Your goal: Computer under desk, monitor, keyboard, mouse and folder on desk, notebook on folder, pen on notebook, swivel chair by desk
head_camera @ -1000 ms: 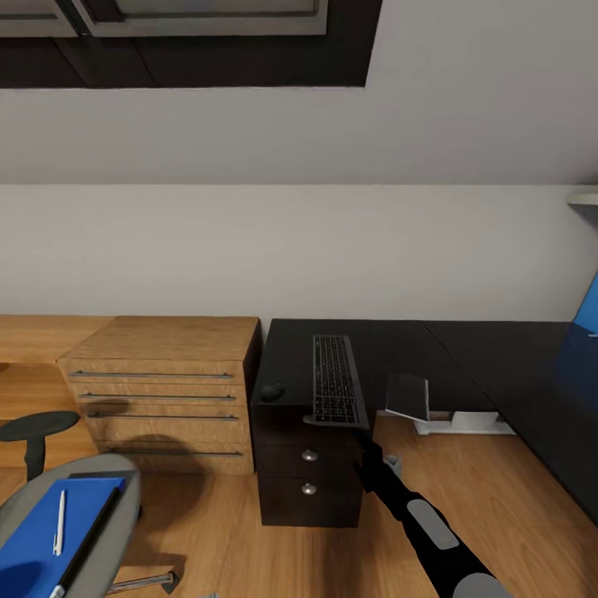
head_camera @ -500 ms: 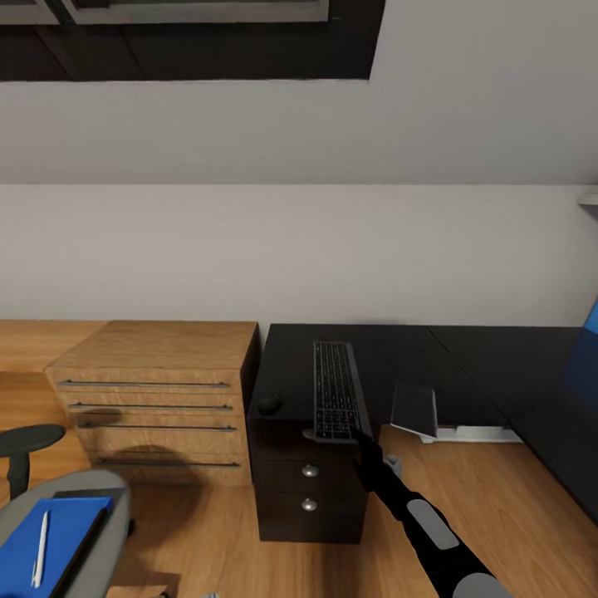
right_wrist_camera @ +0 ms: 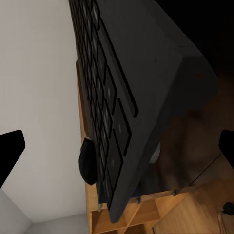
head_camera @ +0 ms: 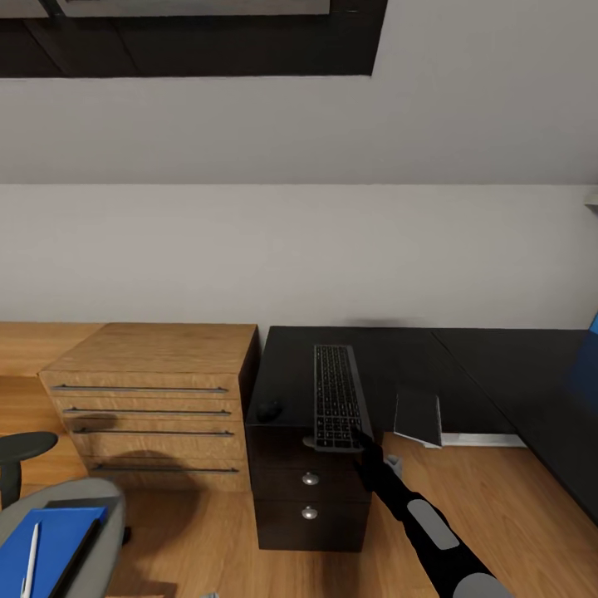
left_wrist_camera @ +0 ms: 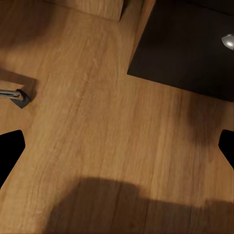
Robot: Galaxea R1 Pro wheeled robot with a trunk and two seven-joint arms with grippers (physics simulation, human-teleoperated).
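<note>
the keyboard (head_camera: 336, 395) lies lengthwise on the tabletop (head_camera: 390, 365), its near end poking past the front edge, the mouse (head_camera: 268, 409) just beside it. the right claw (head_camera: 359, 433), fingers wide apart, sits at that overhanging end (left claw (left_wrist_camera: 117, 146) gapes over bare floor). a nudge here could tip the keyboard off, or knock the mouse.
</note>
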